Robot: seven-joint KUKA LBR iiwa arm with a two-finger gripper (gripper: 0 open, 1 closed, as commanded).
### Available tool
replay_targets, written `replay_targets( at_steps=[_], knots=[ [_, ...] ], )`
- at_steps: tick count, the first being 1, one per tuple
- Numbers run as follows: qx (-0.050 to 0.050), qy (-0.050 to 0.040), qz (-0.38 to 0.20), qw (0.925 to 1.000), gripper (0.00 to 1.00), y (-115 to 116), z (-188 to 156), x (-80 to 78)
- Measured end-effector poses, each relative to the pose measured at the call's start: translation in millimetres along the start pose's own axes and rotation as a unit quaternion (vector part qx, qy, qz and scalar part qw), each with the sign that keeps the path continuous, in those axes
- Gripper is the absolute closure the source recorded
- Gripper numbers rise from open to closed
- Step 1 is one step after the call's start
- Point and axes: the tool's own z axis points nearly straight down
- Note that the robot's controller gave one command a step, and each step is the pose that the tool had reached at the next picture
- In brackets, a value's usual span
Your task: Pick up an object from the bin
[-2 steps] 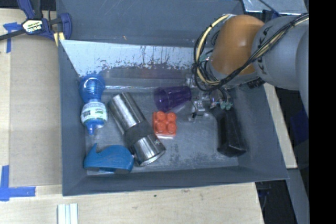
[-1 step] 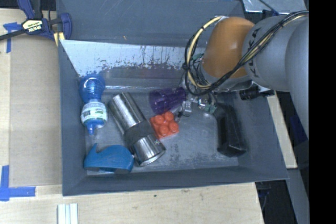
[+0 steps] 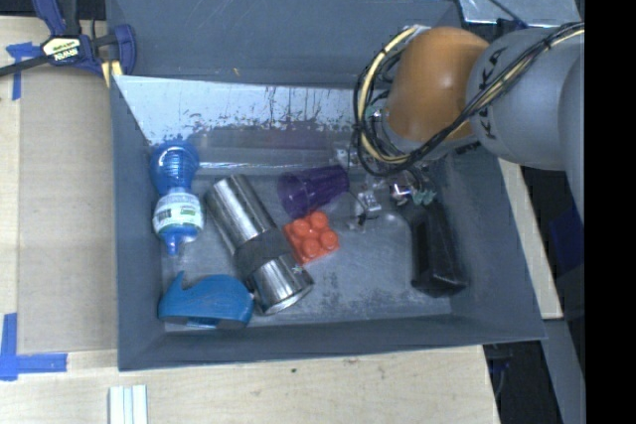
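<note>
Gripper (image 3: 371,206): low in the right half of the grey bin (image 3: 298,35), hanging under the orange wrist cover (image 3: 429,84) and its cable loops. Open or closed: cannot tell, the tip is too small and cluttered to read. Nothing is seen gripped. Nearest things are the purple cup and the orange-red block, both just to its left.

Contents, left to right:
- Blue bottle (image 3: 175,196), white label, lying along the left wall, cap end toward the near wall.
- Blue plastic piece (image 3: 205,301), near-left corner, touching the near wall.
- Silver metal cylinder (image 3: 254,241) with a black band, lying diagonally; its lower end sits just beside the blue plastic piece.
- Purple cup (image 3: 312,187), on its side, mid-floor, just beyond the block.
- Orange-red block (image 3: 311,237), studded top, touching or nearly touching the cylinder's black band.
- Black handle-shaped object (image 3: 435,253), right of the gripper, lying along the right wall, apart from the rest.
</note>
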Motion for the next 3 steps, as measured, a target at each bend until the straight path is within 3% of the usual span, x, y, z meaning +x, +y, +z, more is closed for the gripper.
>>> replay_targets(
  at_steps=[1, 2, 3],
  knots=[
    [-0.005, 0.0006, 0.143, 0.9898, 0.00, 14, 2, -3.2],
    [0.004, -0.0031, 0.025, 0.9997, 0.00, 104, -2, 28.3],
    [-0.004, -0.0032, 0.228, 0.9738, 1.00, 80, 2, -10.1]
  ],
)
